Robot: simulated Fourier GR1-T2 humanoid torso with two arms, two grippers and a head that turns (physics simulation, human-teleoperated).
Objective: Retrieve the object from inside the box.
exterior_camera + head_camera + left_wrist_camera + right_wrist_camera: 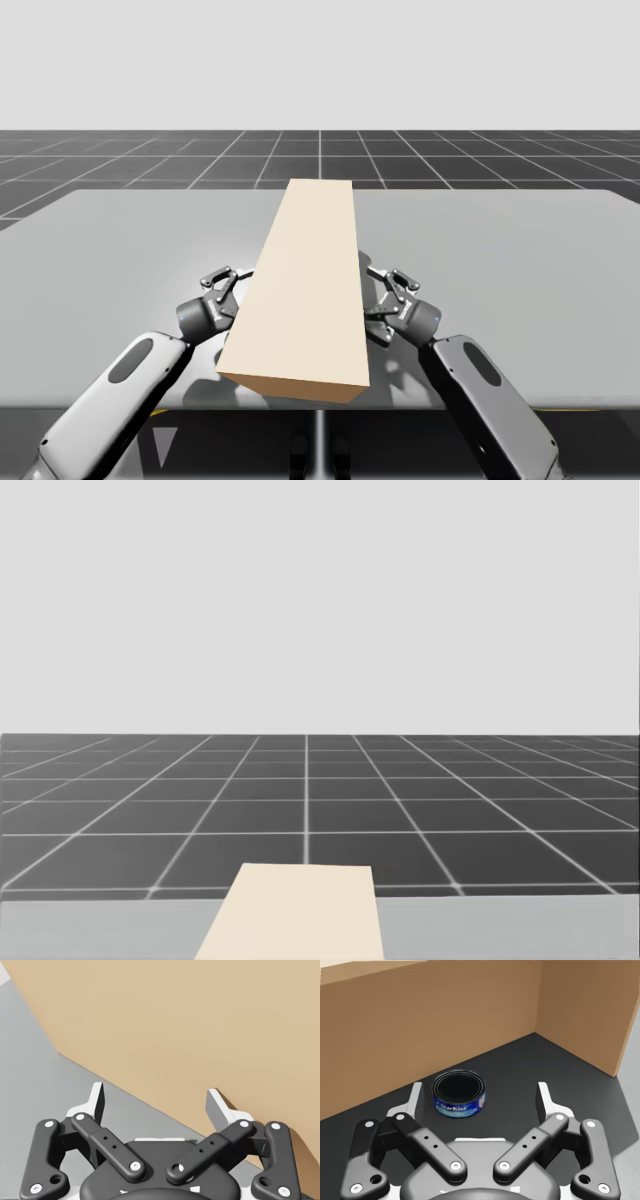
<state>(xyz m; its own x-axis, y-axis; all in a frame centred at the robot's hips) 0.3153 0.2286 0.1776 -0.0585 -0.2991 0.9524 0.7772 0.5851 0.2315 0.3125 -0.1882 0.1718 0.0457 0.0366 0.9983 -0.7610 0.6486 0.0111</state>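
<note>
Both grippers stood wide open and held nothing. My right gripper (479, 1096) looked straight into the open side of the tan box (420, 1025). A short round blue can (459, 1094) stood upright on the dark floor just ahead of it, within the span of its fingers though nearer one than the other, touching neither. The can stood apart from the inner wall behind it. My left gripper (156, 1097) faced the closed outer wall on the box's other side, with one finger just beside or against that wall; I could not tell which. From above, the box lay on the grey table (120, 250) with its long axis running away from me and a gripper at each long side, towards its near end. The can therefore lay dead ahead of the right arm, much the nearer; the left was walled off from it. I judged the next move to call for a short straight reach inward, shifted slightly sideways to centre the can before closing.
</note>
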